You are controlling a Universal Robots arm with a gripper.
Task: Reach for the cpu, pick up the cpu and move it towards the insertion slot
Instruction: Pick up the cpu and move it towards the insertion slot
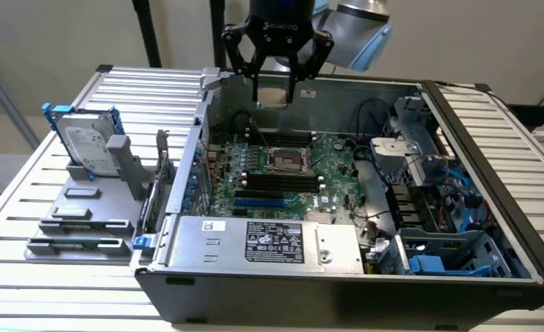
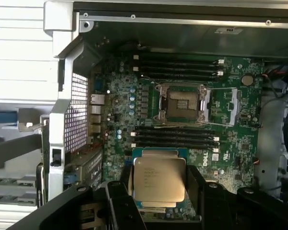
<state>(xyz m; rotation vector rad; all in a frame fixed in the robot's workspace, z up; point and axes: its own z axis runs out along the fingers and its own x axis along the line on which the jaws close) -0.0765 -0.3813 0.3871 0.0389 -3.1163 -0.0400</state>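
The open computer case fills most of the exterior view, lying on a slatted metal table. Its green motherboard sits at the centre, with the power supply at six o'clock of it. Outside the case at nine o'clock, the hard drive stands upright in a grey fixture.

The gripper hangs over the far edge of the case at twelve o'clock, its fingers clenched on the cpu. In the wrist view the cpu lies flat between the dark fingers, silvery plate facing the camera. The insertion slot lies at about six o'clock from the gripper in the exterior view, well below the chip and apart from it, its dark centre framed in shiny metal, flanked by black memory slots.

As a judgement, the risk is a shift in this edge grip: a slightly rotated chip would reach the socket misaligned, and the raised retention frame or lever could catch it.

How far the fingers overlap the chip's edges is hidden, the chip's orientation mark is too small to read, and the socket's pins cannot be made out
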